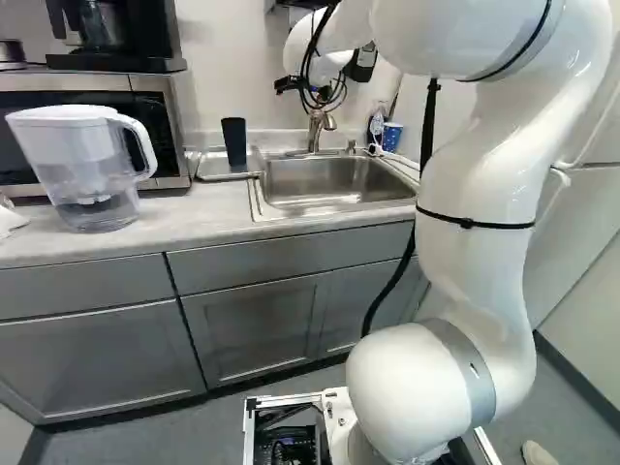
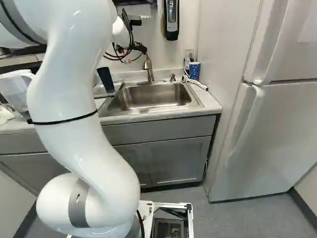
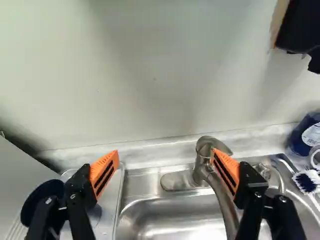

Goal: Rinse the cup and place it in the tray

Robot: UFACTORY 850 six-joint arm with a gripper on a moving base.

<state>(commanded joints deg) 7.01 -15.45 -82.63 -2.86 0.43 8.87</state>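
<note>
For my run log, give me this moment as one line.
hand: open, empty, near faucet | dark cup: standing in tray, beside sink | blue cup: near sink's back corner

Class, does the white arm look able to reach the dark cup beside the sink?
Probably yes: its gripper is open, and nothing appears to block the dark cup. The cup stands outside the gap between the fingers, so a sideways shift seems needed.

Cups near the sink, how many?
2: a tall dark-blue cup on the grey metal tray beside the steel sink; a white-speckled blue cup at the sink's far right corner in the right base view. The white robot arm may hide more.
</note>
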